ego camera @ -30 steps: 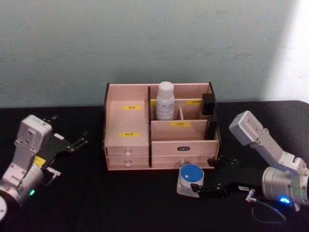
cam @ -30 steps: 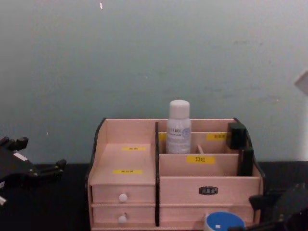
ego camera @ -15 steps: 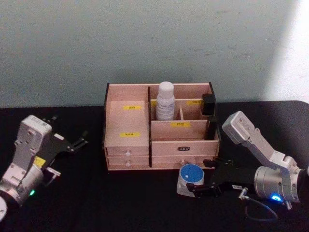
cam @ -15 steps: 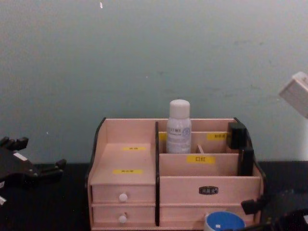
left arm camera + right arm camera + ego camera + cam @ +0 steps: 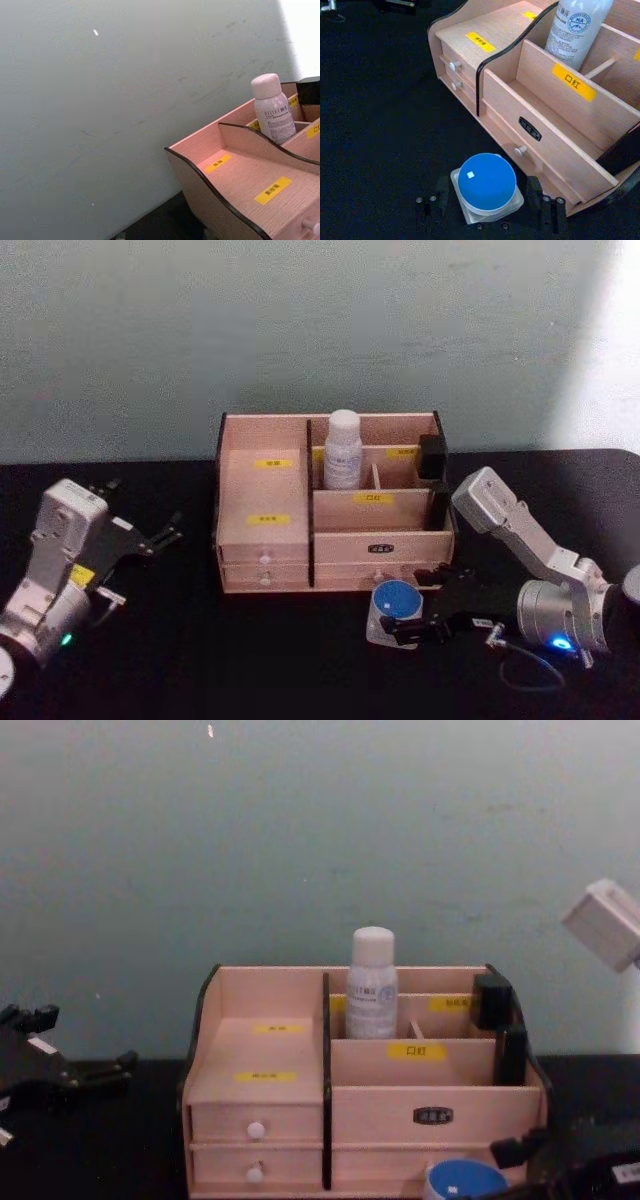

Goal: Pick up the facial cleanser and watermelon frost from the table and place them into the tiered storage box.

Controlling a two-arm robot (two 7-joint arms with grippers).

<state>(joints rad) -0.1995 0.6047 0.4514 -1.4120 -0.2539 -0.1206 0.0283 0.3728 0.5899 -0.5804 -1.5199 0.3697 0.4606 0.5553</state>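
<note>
The tiered storage box (image 5: pixel 265 490) (image 5: pixel 260 1050) stands mid-table on the black cloth. A white bottle, the facial cleanser (image 5: pixel 342 450) (image 5: pixel 575 27) (image 5: pixel 372 985) (image 5: pixel 272 110), stands upright in a rear compartment. The watermelon frost, a squat clear jar with a round blue lid (image 5: pixel 393 600) (image 5: pixel 487 182) (image 5: pixel 465 1182), sits on the table just in front of the box's lower right drawer. My right gripper (image 5: pixel 412 605) (image 5: pixel 487 210) is open, one finger on each side of the jar with gaps showing. My left gripper (image 5: pixel 165 530) (image 5: pixel 85 1040) is open at the far left with nothing between its fingers.
Two black items (image 5: pixel 431 455) (image 5: pixel 490 1000) stand in the box's right-hand compartments. White knobs (image 5: pixel 454 65) mark the small drawers. The front middle compartment (image 5: pixel 555 115) with a yellow label holds a black item at its right end. A teal wall (image 5: pixel 320 330) rises behind the table.
My right arm has moved left toward the box, bringing its open fingers around the blue-lidded jar. The left arm, the bottle and the box have not moved.
</note>
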